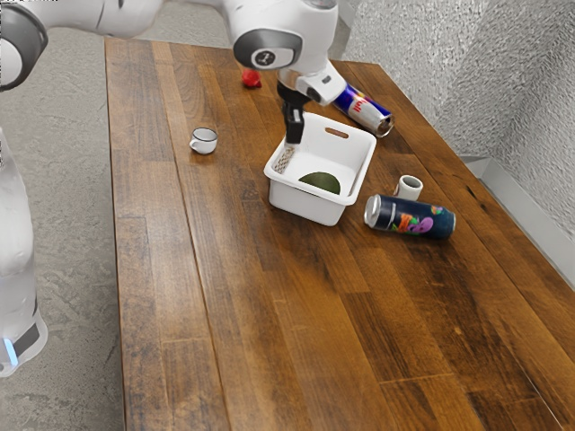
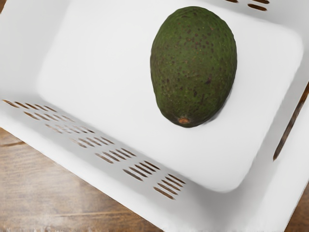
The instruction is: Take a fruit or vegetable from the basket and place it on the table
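- Avocado (image 2: 193, 67): in the basket (image 1: 304, 201), lying on its floor, nearer the end wall at the near side of the exterior view. Green, dark speckles, brown spot on one end. Spotted end points toward a slotted side wall, clear of it.
- Gripper (image 1: 294, 133): black, pointing down by the basket's rim on the exterior view's left. Avocado isn't in the jaws. Can't tell if jaws are released or clenched.
- Basket: white, upright on the wooden surface (image 1: 269, 314), hand slot in far wall.
- Mug (image 1: 205, 144): white, dark rim, upright, apart from basket, exterior view's left.
- Dark can (image 1: 413, 218): on its side, colorful print, exterior view's right of basket.
- Small cup (image 1: 410, 186): pale, just beyond dark can. Contact unclear.
- Red Bull can (image 1: 367, 112): on its side, near basket's far end.
- Red item (image 1: 251, 79): far part of surface, too small to ID.
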Controlling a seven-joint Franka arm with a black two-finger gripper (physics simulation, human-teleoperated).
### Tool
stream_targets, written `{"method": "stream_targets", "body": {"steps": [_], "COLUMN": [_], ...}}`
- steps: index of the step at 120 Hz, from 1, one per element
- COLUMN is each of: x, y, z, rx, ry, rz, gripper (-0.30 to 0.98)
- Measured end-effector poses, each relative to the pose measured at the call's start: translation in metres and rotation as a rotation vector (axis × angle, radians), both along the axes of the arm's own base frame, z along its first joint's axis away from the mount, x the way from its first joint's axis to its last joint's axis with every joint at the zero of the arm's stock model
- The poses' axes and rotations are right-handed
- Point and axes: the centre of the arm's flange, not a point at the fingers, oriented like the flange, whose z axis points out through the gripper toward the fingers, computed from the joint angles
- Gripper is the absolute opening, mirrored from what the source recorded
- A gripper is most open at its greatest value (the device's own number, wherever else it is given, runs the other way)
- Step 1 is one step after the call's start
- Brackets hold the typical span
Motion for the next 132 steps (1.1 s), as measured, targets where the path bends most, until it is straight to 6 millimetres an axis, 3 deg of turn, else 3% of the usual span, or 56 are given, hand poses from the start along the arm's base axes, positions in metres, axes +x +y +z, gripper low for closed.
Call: {"method": "stream_targets", "body": {"steps": [17, 29, 39, 45, 56, 75, 98, 119, 132], "x": [-0.002, 0.019, 0.03, 0.044, 0.069, 0.089, 0.089, 0.094, 0.095], "y": [0.03, 0.047, 0.055, 0.056, 0.054, 0.024, 0.035, 0.022, 0.037], "z": [0.002, -0.007, -0.003, -0.016, -0.022, -0.037, -0.05, -0.058, -0.069], "rx": [0.033, 0.034, 0.054, 0.056, 0.058, 0.03, -0.079, -0.144, -0.185], "ry": [0.001, 0.015, 0.003, 0.01, -0.011, -0.02, -0.036, -0.042, -0.036], "rz": [0.051, 0.048, 0.032, 0.006, -0.038, -0.116, -0.078, -0.09, -0.062], "gripper": [0.69, 0.69, 0.69, 0.69, 0.69, 0.69, 0.69, 0.69, 0.69]}}
